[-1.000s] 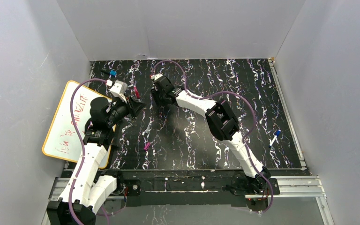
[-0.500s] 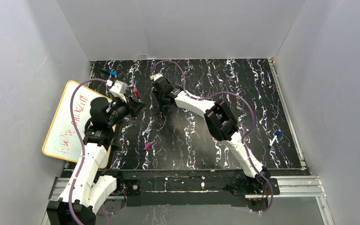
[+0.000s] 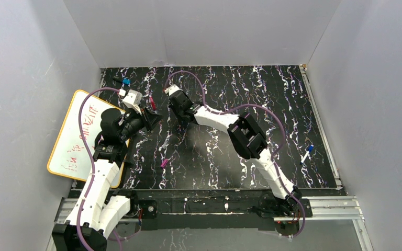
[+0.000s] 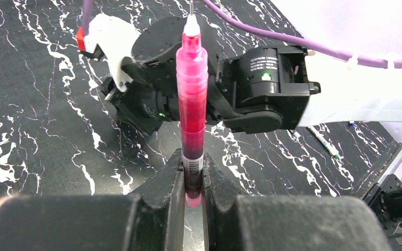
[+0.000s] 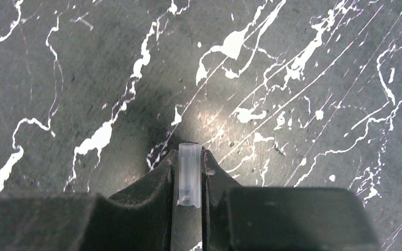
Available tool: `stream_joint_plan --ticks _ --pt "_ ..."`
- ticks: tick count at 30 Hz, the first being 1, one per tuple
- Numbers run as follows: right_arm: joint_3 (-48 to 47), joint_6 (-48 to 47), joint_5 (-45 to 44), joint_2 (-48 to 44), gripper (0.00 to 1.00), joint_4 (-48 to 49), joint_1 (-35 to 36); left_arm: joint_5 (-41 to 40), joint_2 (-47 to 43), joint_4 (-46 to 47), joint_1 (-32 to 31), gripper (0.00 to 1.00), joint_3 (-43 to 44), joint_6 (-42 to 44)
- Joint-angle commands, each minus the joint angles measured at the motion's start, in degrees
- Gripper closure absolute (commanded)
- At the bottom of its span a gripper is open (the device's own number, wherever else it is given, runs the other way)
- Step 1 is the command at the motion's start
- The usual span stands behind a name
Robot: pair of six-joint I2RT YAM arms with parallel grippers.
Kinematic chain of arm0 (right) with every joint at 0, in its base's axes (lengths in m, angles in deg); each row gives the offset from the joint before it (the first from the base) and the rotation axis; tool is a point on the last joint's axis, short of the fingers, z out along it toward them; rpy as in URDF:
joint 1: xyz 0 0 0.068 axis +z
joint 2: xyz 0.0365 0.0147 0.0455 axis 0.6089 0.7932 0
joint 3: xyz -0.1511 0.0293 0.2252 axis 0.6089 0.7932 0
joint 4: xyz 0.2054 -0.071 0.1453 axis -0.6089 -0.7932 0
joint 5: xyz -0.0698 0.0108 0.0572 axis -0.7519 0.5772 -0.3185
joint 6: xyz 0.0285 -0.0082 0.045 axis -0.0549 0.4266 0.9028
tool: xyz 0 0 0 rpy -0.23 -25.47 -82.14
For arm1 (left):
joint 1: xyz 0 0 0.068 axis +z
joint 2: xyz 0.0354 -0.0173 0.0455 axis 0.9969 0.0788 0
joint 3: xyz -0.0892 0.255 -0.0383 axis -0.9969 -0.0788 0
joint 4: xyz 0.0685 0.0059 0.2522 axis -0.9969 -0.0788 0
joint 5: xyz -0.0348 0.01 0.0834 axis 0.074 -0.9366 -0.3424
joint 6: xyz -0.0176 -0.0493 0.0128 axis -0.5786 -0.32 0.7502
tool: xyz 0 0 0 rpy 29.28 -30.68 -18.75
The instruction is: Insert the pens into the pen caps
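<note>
My left gripper [image 4: 192,167] is shut on the lower end of a magenta pen [image 4: 193,104], which stands upright with its white tip up. In the top view this gripper [image 3: 153,111] sits at the left of the mat with the pen [image 3: 150,102]. My right gripper [image 5: 190,162] is shut on a greyish translucent pen cap [image 5: 190,175], close above the mat. It hangs just right of the left gripper [image 3: 178,112]. A magenta pen cap [image 3: 164,163] lies on the mat in front. A pale white pen [image 3: 306,154] lies at the right, its end greenish in the left wrist view [image 4: 324,142].
A whiteboard with a yellow rim [image 3: 78,141] leans over the mat's left edge under the left arm. A short black blue-tipped object [image 3: 123,81] lies at the back left corner. White walls close in the black marbled mat [image 3: 251,89] on three sides.
My right gripper has moved a little to the left and front, closer to the left gripper. The left arm and its pen have not moved.
</note>
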Motion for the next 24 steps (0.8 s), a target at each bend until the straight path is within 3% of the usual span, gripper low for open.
stream_joint_plan --ticks 1,4,13,20,24 --pt "11.62 0.80 3.31 -5.01 0.99 0.99 -0.90 0.24 0.34 0.31 0.15 1.00 1.33 0.84" --pt "20.83 2.26 4.35 -14.90 0.99 10.28 -1.37 0.57 0.85 0.42 0.15 1.00 1.28 0.82" --pt "39.33 4.51 2.03 -39.74 0.99 26.07 -1.33 4.30 0.88 5.84 -0.31 1.00 -1.10 -1.73" --pt "53.17 11.11 5.36 -57.80 0.99 43.86 -1.20 -0.05 -2.38 8.50 -8.86 1.00 -3.95 -0.25" --pt "57.88 15.26 5.98 -63.10 0.99 52.99 -0.59 -1.09 -5.54 12.07 -12.12 1.00 -6.18 -0.29"
